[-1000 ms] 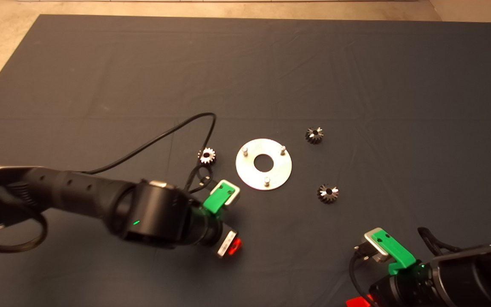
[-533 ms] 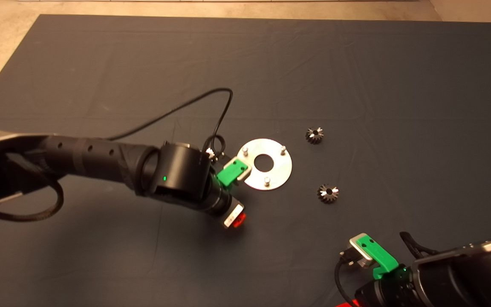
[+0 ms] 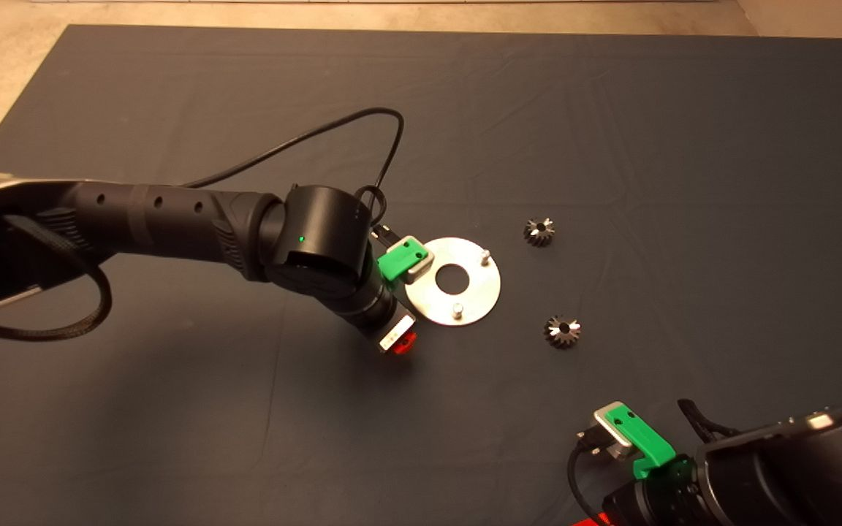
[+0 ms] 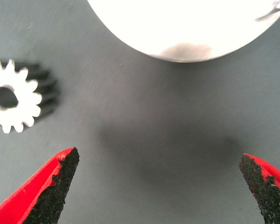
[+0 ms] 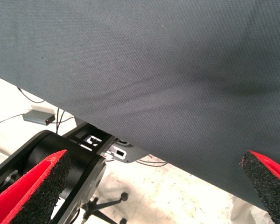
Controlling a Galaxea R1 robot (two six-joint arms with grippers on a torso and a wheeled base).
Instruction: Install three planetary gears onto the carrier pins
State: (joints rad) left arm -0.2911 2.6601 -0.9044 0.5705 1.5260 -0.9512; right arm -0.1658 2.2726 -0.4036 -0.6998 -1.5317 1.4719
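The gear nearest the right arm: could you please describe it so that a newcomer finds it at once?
Start at the shiny round disc in the middle of the mat. Two small dark gears lie to its right; this gear is the nearer one, level with the disc's lower edge, not the farther gear.

I count two planetary gears lying loose on the mat right of the disc — a third lies beside its rim. Two carrier pins stand bare (third hidden).

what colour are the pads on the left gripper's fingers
Black pads on red fingers, shown best in the left wrist view.
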